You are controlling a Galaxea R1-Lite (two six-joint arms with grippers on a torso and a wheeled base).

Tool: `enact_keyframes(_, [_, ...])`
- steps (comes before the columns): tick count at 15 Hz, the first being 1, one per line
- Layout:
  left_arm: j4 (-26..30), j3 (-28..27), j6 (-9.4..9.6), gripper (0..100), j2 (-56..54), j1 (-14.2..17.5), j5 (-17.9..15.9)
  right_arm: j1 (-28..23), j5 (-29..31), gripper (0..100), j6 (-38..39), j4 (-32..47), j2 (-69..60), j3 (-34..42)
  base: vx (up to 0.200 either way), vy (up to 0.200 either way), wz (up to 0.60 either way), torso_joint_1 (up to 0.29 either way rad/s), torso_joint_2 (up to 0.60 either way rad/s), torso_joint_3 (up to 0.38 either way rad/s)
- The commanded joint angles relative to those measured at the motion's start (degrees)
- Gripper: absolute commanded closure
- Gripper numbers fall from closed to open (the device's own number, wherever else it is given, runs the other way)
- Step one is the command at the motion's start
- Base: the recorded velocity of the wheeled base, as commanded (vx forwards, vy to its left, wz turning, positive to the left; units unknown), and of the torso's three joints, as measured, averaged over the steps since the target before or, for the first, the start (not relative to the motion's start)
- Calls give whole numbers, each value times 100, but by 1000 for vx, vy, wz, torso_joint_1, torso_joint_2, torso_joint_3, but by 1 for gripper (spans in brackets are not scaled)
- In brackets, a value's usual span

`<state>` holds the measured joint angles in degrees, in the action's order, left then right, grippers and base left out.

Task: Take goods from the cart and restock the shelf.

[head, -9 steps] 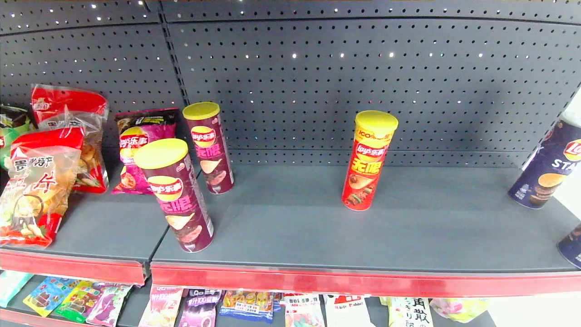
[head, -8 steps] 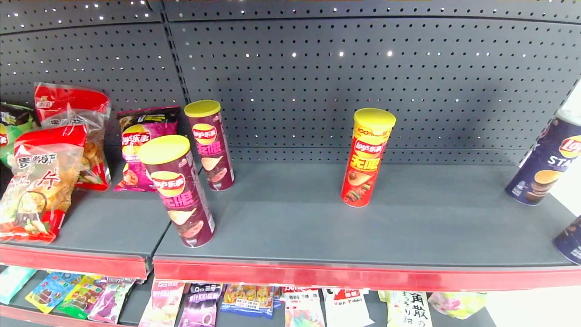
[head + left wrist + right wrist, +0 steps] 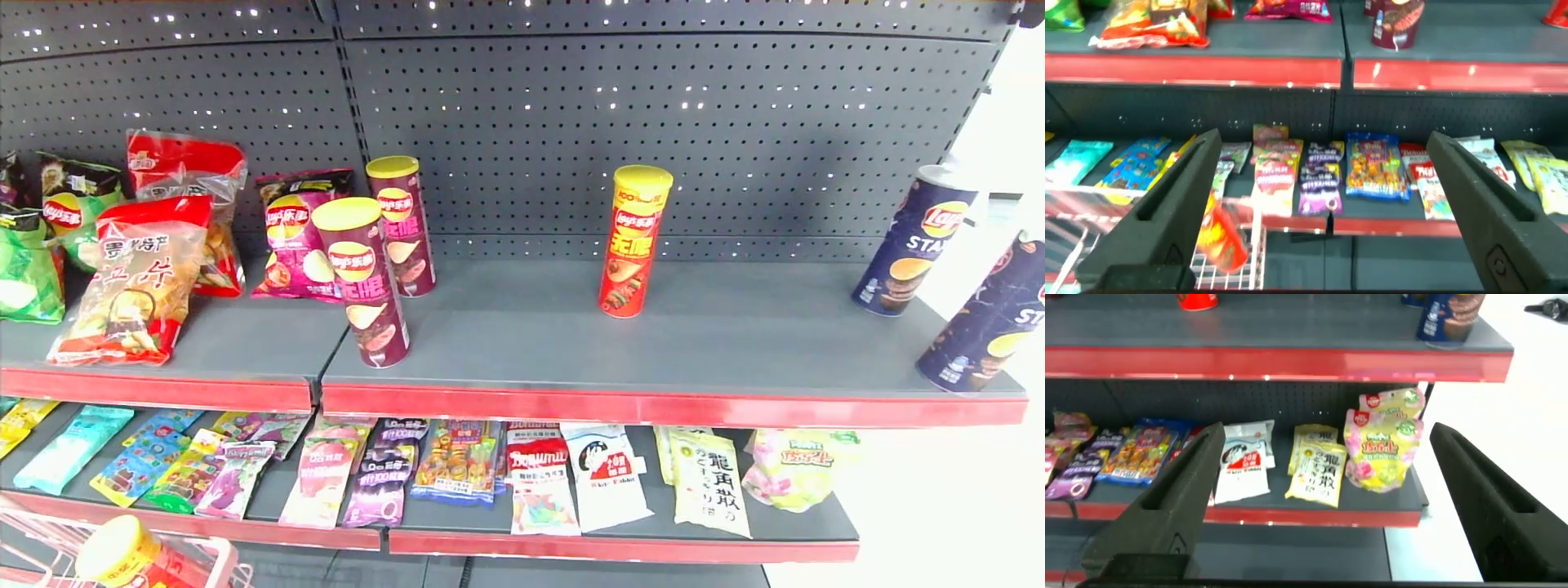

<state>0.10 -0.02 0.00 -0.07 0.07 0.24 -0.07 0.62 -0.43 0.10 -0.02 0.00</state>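
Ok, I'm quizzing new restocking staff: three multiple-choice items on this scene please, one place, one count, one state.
1. Where does the red can stand on the upper shelf? A) between the maroon cans and blue cans B) at the far left end C) lying at the front edge
2. How many maroon cans? A) one B) two C) four
3. The left gripper: A) fingers open, nothing held B) shut on a can C) shut, empty
Key: 1A, maroon to its left, blue to its right; 2B, both yellow-lidded; 3A, fingers spread wide.
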Motion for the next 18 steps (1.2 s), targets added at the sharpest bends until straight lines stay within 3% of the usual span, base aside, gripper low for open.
enact_keyframes(1, [-1, 2, 0, 0, 7, 1, 2, -1, -1, 0, -10, -1, 2, -9, 0, 0, 0, 0, 0, 0])
enact_keyframes(7, [-1, 2, 0, 0, 7, 1, 2, -1, -9, 0, -10, -1, 2, -9, 0, 0, 0, 0, 0, 0])
enact_keyframes(18, [-1, 2, 0, 0, 7, 1, 2, 7, -9, 0, -10, -1, 2, -9, 0, 0, 600, 3, 3, 3])
